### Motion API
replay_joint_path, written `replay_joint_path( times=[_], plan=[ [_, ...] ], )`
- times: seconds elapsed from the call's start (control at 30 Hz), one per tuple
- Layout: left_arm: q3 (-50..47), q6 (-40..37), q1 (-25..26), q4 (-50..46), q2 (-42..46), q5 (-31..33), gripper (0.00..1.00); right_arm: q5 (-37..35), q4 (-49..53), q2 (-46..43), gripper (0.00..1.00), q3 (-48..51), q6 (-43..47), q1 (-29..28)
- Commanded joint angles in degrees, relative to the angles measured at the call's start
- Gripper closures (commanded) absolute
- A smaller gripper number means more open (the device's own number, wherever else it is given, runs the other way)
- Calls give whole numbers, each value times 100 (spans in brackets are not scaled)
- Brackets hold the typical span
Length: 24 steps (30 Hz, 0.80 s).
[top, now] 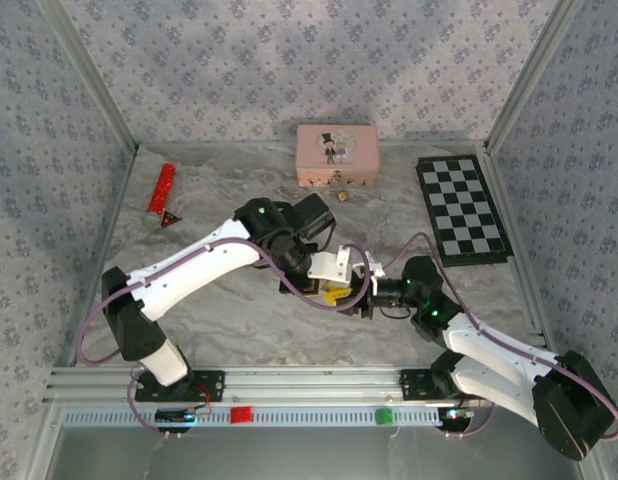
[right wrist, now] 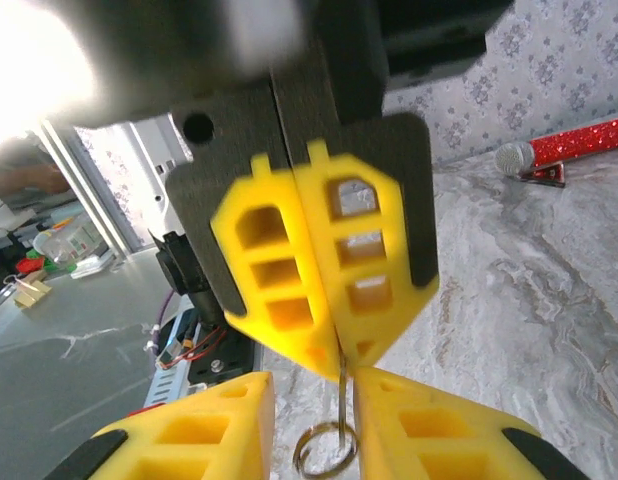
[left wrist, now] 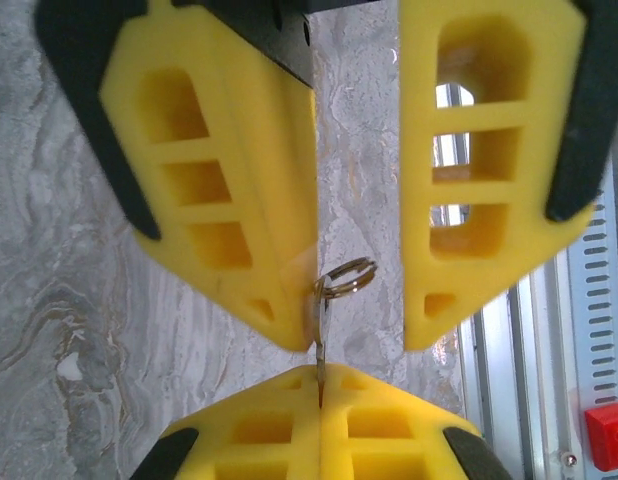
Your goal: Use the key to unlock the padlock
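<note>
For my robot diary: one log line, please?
left gripper: shut on small silver key | right gripper: open around its ring | tiny brass padlock: by pink box

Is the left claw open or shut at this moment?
Shut: the left claw pinches the key, its yellow pads pressed together on the blade.

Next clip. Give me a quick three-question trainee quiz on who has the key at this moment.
1. True or false: the right gripper stands open, one finger on either side of the key ring.
2. Which one clamps the key? A: left gripper. B: right gripper. C: neither.
3. Fill in: the padlock lies on the table just in front of the pink ____.
Key: 1 true; 2 A; 3 box.
</note>
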State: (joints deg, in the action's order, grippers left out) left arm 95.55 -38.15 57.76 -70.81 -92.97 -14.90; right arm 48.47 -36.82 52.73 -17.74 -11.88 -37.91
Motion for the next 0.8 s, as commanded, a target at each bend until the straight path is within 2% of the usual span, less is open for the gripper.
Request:
replay_joint_path(
  times=[0.0,0.23,0.47,0.77],
  plan=[
    [35,-131,34,-50,269,58,100,-16,160,-20,72,-107,177,-19],
    [26,-114,34,-54,236,66,100,66,85,-83,80,-158,81,-15],
    [19,-96,34,-74,161,67,100,-55,133,-232,74,-133,89,-23],
    [6,-98,43,-108,125,-57,100,-100,137,-198,80,-134,113,-32]
  ],
)
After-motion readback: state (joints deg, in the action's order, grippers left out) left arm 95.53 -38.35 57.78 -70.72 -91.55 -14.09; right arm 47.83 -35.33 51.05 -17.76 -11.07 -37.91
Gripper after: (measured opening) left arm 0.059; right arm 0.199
